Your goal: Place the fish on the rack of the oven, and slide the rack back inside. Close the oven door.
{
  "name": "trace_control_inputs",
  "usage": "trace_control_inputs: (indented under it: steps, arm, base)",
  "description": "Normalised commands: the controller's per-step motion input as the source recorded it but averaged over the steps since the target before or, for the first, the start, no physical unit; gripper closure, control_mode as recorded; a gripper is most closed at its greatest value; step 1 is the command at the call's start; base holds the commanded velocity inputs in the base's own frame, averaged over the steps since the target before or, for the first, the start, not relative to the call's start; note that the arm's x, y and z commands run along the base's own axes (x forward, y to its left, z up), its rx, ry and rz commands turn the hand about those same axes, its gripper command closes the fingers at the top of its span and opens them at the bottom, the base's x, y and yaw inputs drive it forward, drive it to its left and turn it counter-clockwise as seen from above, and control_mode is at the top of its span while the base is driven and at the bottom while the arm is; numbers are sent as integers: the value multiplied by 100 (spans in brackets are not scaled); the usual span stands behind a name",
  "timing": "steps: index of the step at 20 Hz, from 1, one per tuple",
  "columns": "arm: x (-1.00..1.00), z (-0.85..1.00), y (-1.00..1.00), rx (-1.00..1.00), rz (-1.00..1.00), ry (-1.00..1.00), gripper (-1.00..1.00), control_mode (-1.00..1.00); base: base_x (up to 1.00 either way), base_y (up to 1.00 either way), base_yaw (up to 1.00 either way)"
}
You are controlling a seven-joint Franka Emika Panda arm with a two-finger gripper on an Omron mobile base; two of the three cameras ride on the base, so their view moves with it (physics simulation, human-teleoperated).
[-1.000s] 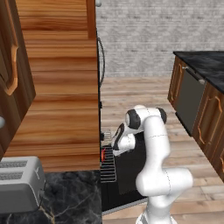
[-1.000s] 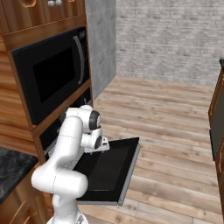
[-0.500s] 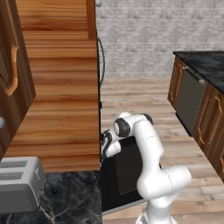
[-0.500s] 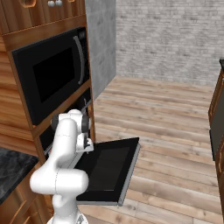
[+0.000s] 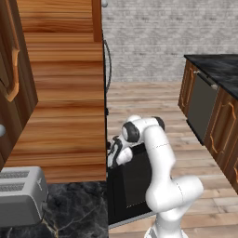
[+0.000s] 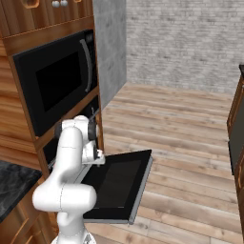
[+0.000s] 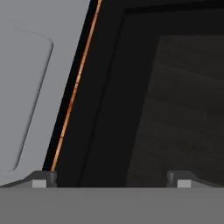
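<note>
The kitchen has a wood-plank floor (image 6: pixel 190 138) and a pale brick back wall (image 6: pixel 186 43). A tall wood cabinet column (image 5: pixel 65 107) stands at the left of both base views; a second run of wood cabinets with a dark top (image 5: pixel 214 97) lines the far right of the left base view.

In the right base view, a black microwave (image 6: pixel 55 78) with a curved handle is set in the column. The oven (image 6: pixel 71 150) sits directly below it (its cavity is largely hidden behind the arm). The oven door (image 6: pixel 119 183) is folded down flat, level with the floor, its dark glass panel facing up. The fish and the rack cannot be made out in any view.

A dark marble tabletop (image 5: pixel 69 209) occupies the lower left of the left base view, carrying a grey toaster (image 5: pixel 21 195).

The white arm (image 5: pixel 160 186) bends toward the oven mouth, above the hinge side of the door. The end effector (image 7: pixel 111 178) has its fingertips (image 7: pixel 43 178) spread wide apart, with nothing between them. The hand view looks along a dark surface beside a grey panel.
</note>
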Motion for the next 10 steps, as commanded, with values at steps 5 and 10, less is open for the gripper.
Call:
trace_control_inputs:
  steps: [5,10]
  arm:
    - [-9,100,-100,0,-19,1,-100,-100]
    - [-35,80,-100,0,-18,-9,-100,-100]
  base:
    - [0,0,0]
    - [0,0,0]
